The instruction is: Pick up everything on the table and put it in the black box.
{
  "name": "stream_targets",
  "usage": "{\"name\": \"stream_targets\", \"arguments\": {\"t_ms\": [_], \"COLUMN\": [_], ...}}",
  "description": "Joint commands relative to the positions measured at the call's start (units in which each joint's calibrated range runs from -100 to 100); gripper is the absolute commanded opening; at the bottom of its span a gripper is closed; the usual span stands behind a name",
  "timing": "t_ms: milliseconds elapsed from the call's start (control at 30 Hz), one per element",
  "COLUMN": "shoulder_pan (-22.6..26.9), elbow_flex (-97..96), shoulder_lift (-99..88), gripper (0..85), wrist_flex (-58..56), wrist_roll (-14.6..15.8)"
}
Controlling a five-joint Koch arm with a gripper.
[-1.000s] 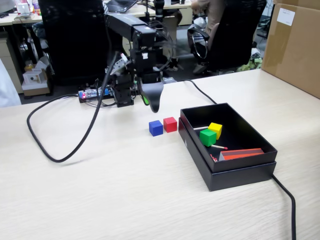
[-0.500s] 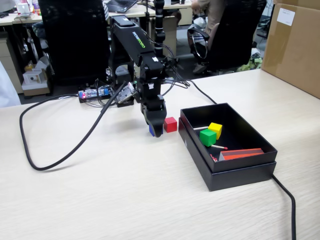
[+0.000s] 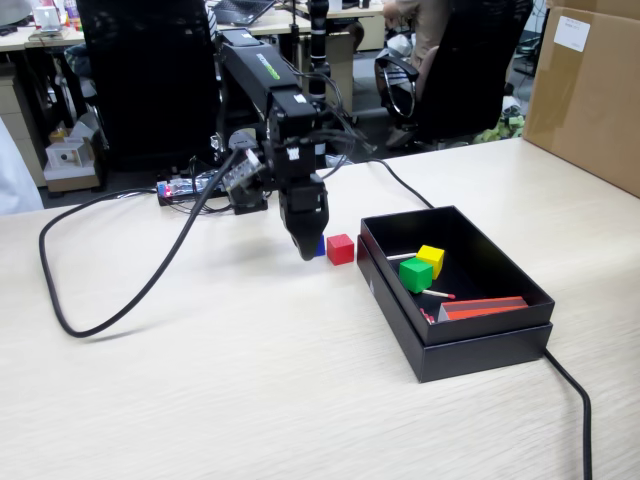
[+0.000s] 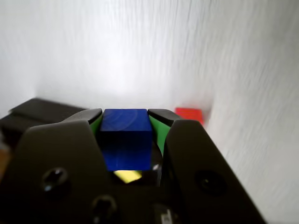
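- A black cable [image 3: 120, 300] loops across the pale table [image 3: 250, 400] at the left of the fixed view, running back toward my base.
- My arm [image 3: 262, 85] reaches forward and down from there, with my claw [image 3: 307, 247] pointing at the table just left of the box.
- My claw is clamped on the blue cube [image 4: 126, 135]: in the wrist view the cube sits squarely between my two fingers [image 4: 161, 130], their green pads pressed to its left and right faces.
- In the fixed view only a sliver of the blue cube [image 3: 319, 246] shows beside my claw tip. I cannot tell from either view whether it rests on the table or is lifted off it.
- The red cube [image 3: 340, 249] sits on the table just right of my claw, between it and the box; the wrist view shows it [image 4: 189, 114] as a blurred red patch beyond my right finger.
- The black box [image 3: 500, 265] lies to the right of that, seated in its slightly larger base.
- Inside it, the green cube [image 3: 416, 275] and yellow cube [image 3: 431, 260] sit close together near the box's left wall, with thin white sticks [image 3: 437, 293] by them.
- A flat orange-red slab [image 3: 484, 307] lies along the box's near wall.
- A brown carton [image 3: 590, 90] stands at the far right.
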Motion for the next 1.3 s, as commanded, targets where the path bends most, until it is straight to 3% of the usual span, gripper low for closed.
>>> {"name": "stream_targets", "arguments": {"t_ms": [0, 233, 533, 767, 833, 967, 1100, 1267], "shoulder_pan": [2.05, 7.42, 10.26, 9.87, 9.62, 9.47, 9.43, 8.94], "elbow_flex": [17.74, 45.57, 50.19, 50.10, 48.92, 47.93, 45.03, 32.06], "shoulder_lift": [-1.99, 25.44, 50.68, 53.32, 53.21, 49.30, 35.88, 3.18], "gripper": [12.6, 12.8, 13.0, 14.1, 26.6, 42.4, 43.0, 42.8], "wrist_flex": [-5.54, -7.62, -7.88, -7.96, -8.31, -10.38, -10.38, -10.47], "wrist_roll": [-0.88, -1.27, 0.68, 0.78, 0.54, 0.49, 0.44, 0.10]}}
